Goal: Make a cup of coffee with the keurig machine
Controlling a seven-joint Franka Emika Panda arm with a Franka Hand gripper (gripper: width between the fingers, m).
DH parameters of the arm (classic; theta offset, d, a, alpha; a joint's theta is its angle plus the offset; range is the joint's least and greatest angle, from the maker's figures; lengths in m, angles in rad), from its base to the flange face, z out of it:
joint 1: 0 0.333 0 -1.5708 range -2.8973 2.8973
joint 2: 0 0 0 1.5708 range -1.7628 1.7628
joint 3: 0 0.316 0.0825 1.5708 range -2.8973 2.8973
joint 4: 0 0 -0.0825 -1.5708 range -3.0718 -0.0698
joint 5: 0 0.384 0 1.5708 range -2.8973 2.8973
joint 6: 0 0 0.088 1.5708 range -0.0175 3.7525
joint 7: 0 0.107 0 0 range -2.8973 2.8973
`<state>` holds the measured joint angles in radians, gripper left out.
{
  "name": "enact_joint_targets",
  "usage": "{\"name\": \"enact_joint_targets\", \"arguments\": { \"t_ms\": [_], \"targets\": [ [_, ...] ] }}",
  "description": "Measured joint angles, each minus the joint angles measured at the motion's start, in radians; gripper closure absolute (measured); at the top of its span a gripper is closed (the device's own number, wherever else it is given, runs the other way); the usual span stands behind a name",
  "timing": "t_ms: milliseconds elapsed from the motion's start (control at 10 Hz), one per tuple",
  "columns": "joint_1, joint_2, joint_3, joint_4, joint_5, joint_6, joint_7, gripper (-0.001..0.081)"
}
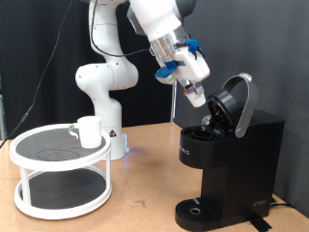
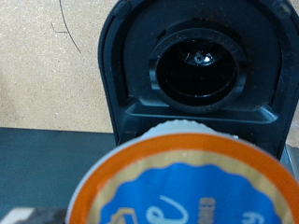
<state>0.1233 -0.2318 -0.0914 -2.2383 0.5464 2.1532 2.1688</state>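
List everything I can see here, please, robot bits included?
keurig machine: one, black, on the wooden table at the exterior view's right, hinged lid up, round pod chamber open.
cup: one, white, on the top tier of the stand, exterior view's left.
tiered stand: one, white rims with dark mesh shelves, two tiers, on the table at the exterior view's left.
coffee pod: one, blue lid with orange rim, at the gripper, just in front of the open chamber.
table: one, light wood.
backdrop: one, black curtain behind.
robot arm: one, white, at the back of the table.
gripper: one, above the machine's open lid.
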Motion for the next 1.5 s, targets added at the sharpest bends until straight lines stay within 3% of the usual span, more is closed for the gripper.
{"name": "enact_joint_targets", "arguments": {
  "t_ms": [600,1500],
  "targets": [
    [0.000,0.034,0.031,-0.056,-0.009,0.108,-0.001,0.0420],
    [0.000,0.101,0.053,-0.065,-0.003,0.125,-0.020,0.0420]
  ]
}}
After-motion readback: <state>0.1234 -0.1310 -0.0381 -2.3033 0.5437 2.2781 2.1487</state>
